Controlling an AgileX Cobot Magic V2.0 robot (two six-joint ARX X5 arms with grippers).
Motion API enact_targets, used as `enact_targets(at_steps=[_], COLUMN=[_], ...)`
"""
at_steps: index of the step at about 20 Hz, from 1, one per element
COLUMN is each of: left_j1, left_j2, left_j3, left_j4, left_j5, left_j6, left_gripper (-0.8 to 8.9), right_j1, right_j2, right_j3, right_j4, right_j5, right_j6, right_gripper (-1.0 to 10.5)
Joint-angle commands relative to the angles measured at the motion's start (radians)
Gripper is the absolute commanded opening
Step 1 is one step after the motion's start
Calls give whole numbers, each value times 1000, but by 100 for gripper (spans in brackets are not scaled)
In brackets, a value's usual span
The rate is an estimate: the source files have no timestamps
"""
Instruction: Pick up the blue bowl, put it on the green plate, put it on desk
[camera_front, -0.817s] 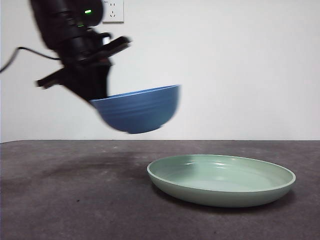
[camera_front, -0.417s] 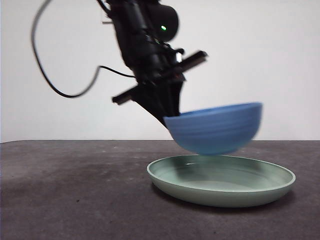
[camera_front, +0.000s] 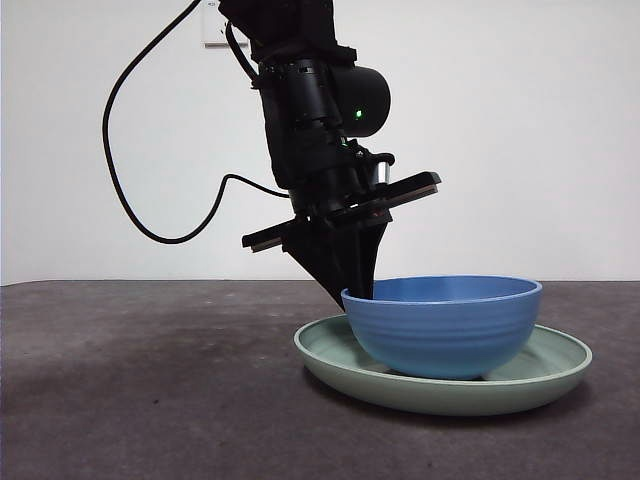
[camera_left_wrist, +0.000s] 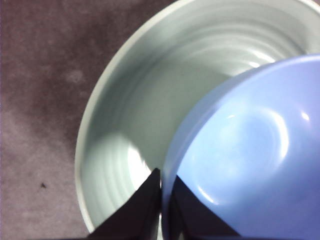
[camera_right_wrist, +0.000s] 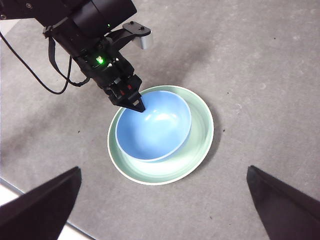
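- The left gripper (camera_front: 352, 290) pinches the blue bowl's (camera_front: 442, 327) rim between its 2 jaws.
- The bowl sits inside the green plate (camera_front: 330, 357).
- The right gripper (camera_right_wrist: 160, 235) hangs high, jaws spread wide.

No readable text, label, brand, number or sign in any view. Blue bowl (camera_front: 441, 325), green plate (camera_front: 440, 385), desk (camera_front: 150, 390): plain surfaces, no markings. Left gripper (camera_front: 352, 285) housing: black, small green light only, no legible lettering. Wall fixture (camera_front: 212, 25) at top of front view: pale, mostly hidden behind arm, nothing readable on it.
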Motion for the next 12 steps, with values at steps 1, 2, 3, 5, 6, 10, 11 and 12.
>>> enact_targets(at_steps=[1,2,3,5,6,10,11,12], left_j1=[-7,-7,-7,-7,-7,-6,-6,-6], left_j2=[22,22,22,22,22,22,22,22], left_j3=[29,29,29,29,32,100,135,176], left_j4=[7,6,7,14,14,-30,-59,-97], left_j5=[-2,-2,-2,-2,-1,-1,-1,-1], left_j6=[-3,-3,-3,-3,-4,-3,1,5], left_gripper=[28,70,118,233,285,353,354,396], right_j1=[0,0,0,0,0,0,0,0], right_j2=[2,2,2,2,2,2,2,2], right_j3=[19,19,19,19,19,19,19,19], right_j4=[3,3,3,3,3,3,3,3], right_j5=[3,3,3,3,3,3,4,4], right_j6=[-8,-8,-8,-8,-8,-8,-8,-8], right_gripper=[640,640,640,640,640,640,640,640])
